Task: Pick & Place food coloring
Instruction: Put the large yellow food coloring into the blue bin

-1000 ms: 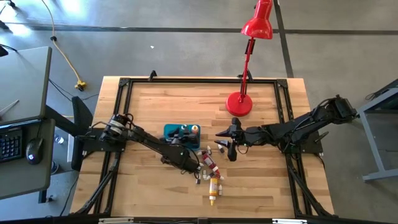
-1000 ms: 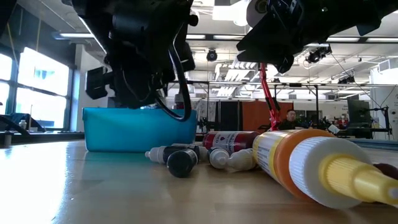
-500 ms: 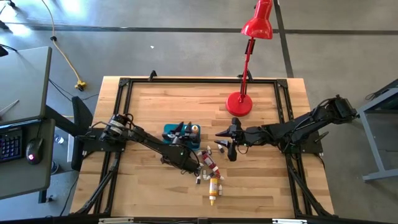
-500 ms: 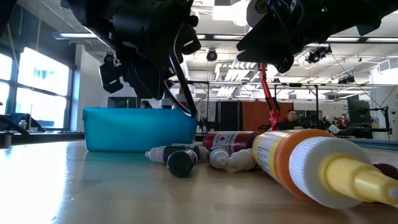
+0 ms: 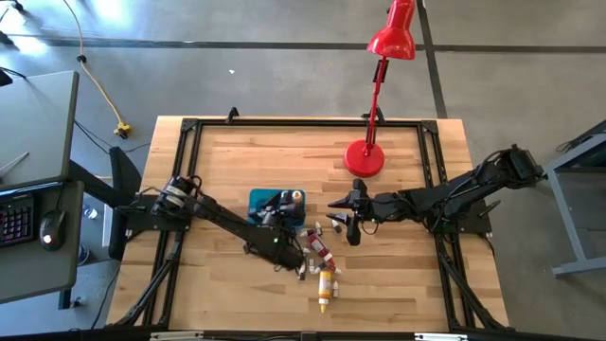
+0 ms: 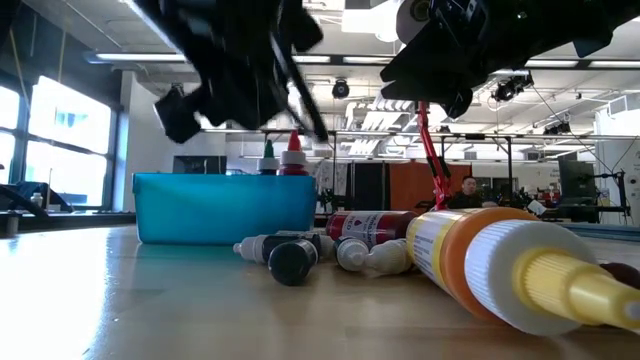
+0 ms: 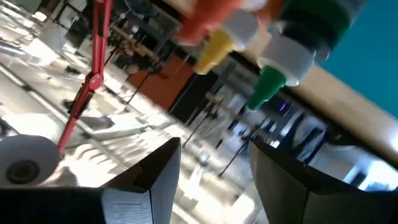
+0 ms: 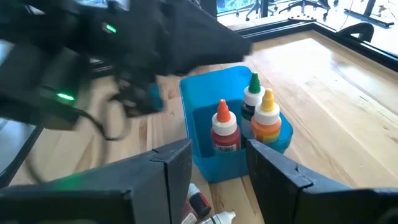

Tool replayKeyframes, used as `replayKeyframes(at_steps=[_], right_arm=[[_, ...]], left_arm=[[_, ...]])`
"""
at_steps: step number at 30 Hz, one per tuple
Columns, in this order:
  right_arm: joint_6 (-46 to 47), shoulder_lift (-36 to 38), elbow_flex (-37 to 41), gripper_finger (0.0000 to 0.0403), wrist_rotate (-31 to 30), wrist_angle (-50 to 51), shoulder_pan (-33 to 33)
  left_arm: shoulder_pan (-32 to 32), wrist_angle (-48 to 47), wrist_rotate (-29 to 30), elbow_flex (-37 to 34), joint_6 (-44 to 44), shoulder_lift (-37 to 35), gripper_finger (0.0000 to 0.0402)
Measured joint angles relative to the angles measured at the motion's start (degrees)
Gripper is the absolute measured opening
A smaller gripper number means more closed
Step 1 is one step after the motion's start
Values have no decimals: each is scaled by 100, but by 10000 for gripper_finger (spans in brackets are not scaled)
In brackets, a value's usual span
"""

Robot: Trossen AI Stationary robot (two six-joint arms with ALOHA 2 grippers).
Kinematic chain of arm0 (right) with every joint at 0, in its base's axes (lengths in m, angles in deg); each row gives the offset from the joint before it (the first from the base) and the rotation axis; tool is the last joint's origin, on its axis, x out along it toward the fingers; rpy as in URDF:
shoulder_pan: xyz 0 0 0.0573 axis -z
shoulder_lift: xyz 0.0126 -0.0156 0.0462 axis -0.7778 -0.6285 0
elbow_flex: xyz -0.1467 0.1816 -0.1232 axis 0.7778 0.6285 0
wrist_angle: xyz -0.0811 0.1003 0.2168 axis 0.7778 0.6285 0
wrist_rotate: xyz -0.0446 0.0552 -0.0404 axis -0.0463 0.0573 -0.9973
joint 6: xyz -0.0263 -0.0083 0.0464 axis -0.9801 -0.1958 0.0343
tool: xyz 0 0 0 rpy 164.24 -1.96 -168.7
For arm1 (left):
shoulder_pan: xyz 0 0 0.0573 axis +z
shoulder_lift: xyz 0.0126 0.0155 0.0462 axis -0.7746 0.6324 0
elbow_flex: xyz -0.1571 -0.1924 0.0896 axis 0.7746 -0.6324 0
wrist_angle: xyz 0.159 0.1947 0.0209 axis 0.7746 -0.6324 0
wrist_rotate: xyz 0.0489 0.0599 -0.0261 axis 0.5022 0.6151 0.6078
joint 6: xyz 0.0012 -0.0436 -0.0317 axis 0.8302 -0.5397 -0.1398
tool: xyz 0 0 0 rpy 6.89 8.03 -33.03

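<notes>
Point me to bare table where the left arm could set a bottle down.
Bare wood lies between the blue tub and the table's left frame rail, and behind the tub toward the lamp base. Crowded: the loose bottles between the grippers.

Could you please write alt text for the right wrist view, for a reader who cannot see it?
Three food coloring bottles, capped red, green and yellow, stand upright at one end of a blue tub on the wooden table. The left arm blurs past beside the tub, and the right gripper frames the view, open and empty.
</notes>
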Motion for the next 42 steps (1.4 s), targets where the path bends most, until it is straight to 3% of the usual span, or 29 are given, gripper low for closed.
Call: replayKeyframes(at_steps=[5,8,15,18,23,28,32,37,40,42], right_arm=[[93,0,0,144,141,2,-2],[179,0,0,144,396,0,-2],[-440,-27,0,144,278,-71,-88],[-624,-58,2,144,267,-171,-214],[-1035,-68,-47,144,373,-611,-497],[-1046,-74,-375,144,-26,-275,-828],[-1006,-76,-620,144,-534,104,-972],[-586,-76,-654,144,-455,339,-1056],[-449,-75,-654,144,-289,606,-1120],[-469,-76,-654,144,-152,655,-1214]], left_arm=[[-356,-1376,-958,1139,-1392,-2,186],[-497,-1401,-1793,1744,-2192,-111,186],[-572,-1424,-5098,2601,-3542,-564,186],[-574,-1522,-5963,2633,-4079,-786,186],[-769,-1464,-6095,2611,-4428,-732,186],[-1121,-954,-5533,2005,-4337,-769,186],[-1408,531,-5098,972,-4092,-1002,186],[-1482,3060,-5999,-319,-2701,-1038,186],[-1366,3950,-6194,-634,-1888,-1008,186],[-1266,4019,-6189,-692,-1738,-966,186]])
